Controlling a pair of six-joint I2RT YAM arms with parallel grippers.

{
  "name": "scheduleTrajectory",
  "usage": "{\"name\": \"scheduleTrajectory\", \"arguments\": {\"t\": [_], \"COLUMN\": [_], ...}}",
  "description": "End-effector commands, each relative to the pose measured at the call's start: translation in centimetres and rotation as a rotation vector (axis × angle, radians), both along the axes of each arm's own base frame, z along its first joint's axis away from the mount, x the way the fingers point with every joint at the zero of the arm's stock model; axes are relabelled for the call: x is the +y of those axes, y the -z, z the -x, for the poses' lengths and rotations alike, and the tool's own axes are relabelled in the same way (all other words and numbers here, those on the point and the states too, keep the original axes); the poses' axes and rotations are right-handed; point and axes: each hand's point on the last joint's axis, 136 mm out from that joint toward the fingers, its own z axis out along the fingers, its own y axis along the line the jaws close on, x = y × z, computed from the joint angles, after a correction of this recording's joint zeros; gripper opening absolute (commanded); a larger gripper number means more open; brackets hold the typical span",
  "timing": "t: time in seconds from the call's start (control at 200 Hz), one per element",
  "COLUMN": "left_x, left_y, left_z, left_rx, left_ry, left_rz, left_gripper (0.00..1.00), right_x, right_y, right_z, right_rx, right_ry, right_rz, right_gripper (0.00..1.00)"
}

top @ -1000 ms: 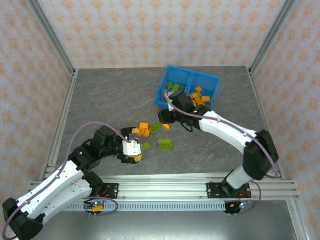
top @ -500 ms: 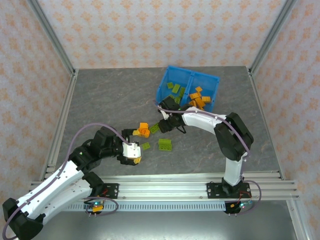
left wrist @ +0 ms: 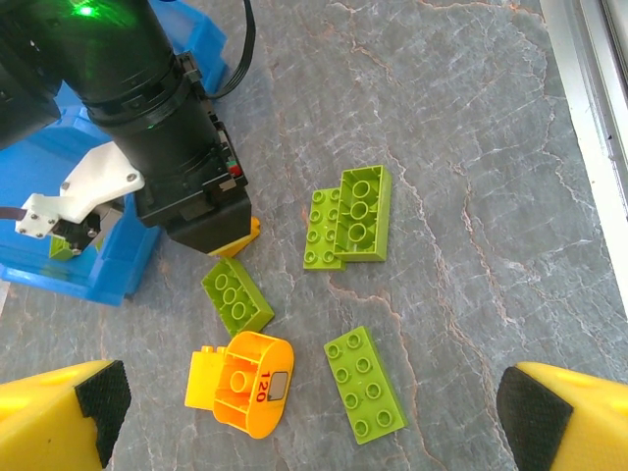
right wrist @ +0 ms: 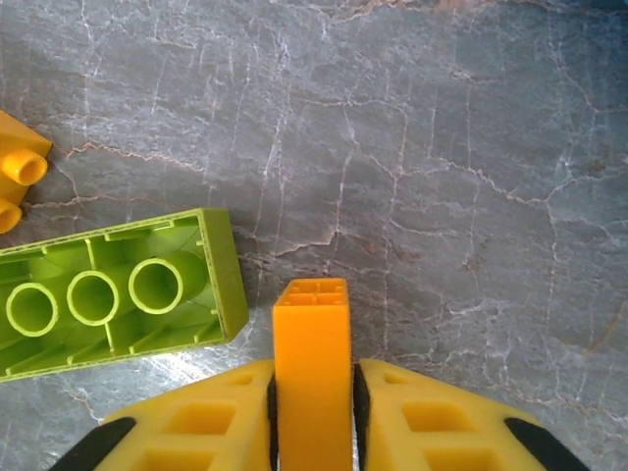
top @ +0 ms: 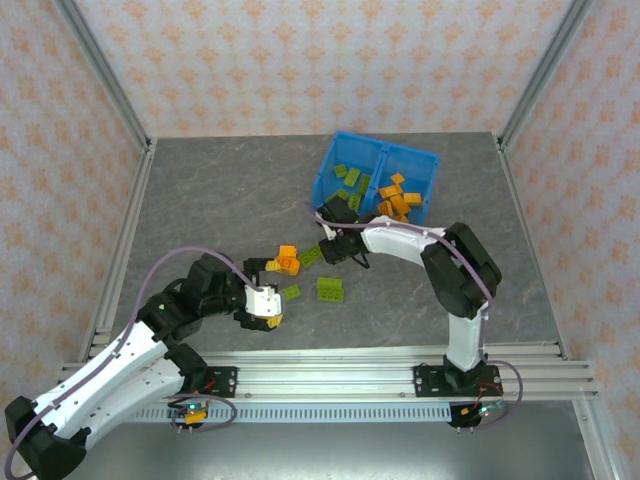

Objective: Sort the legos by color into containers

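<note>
The blue bin stands at the back right, with lime green legos in its left compartment and orange ones in its right. In front of it my right gripper is low over the table, shut on a small orange brick. An upside-down green brick lies just to its left. My left gripper hangs wide open above a flat green brick and an orange round piece. Two stacked green bricks and another green one lie beyond.
An orange cluster and loose green bricks lie between the two arms. The right arm's black wrist stands close to the bin's corner. Aluminium frame rails border the grey table.
The right arm has folded its elbow inward and its gripper has come down onto the small orange brick beside the green one. The left arm has hardly moved.
</note>
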Motion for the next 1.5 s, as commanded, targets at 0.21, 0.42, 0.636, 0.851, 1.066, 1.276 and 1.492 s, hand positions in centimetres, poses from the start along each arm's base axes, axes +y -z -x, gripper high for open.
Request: {"name": "scheduleTrajectory", "arguments": {"t": [0.21, 0.42, 0.636, 0.851, 1.066, 1.276, 1.492], "left_x": [0.0, -0.1, 0.0, 2.8, 5.3, 10.5, 12.0], "left_y": [0.0, -0.3, -1.5, -3.3, -2.5, -3.1, -3.1], "left_z": [0.5, 0.2, -2.0, -7.5, -9.8, -12.0, -12.6], "left_rx": [0.008, 0.001, 0.038, 0.171, 0.198, 0.114, 0.153], "left_ry": [0.021, -0.001, -0.176, -0.665, -0.911, -1.222, -1.29], "left_rz": [0.012, 0.035, 0.151, 0.278, 0.229, 0.154, 0.17], "left_gripper": [1.0, 1.0, 1.0, 1.0, 1.0, 1.0, 1.0], "right_x": [-2.7, -10.7, -17.9, -20.3, -21.2, -20.6, -17.8], "right_y": [-10.9, -18.4, -16.1, -12.2, -8.5, -11.7, -17.9], "right_z": [-1.1, -5.1, -11.8, -17.7, -21.0, -20.4, -14.5], "right_rx": [-0.287, -0.512, -0.455, -0.402, -0.335, -0.344, -0.334], "right_ry": [0.153, 0.504, 0.78, 0.899, 0.974, 0.952, 0.826], "right_rz": [-0.162, -0.382, -0.273, -0.142, -0.07, -0.139, -0.382], "right_gripper": [0.18, 0.21, 0.21, 0.21, 0.28, 0.47, 0.48]}}
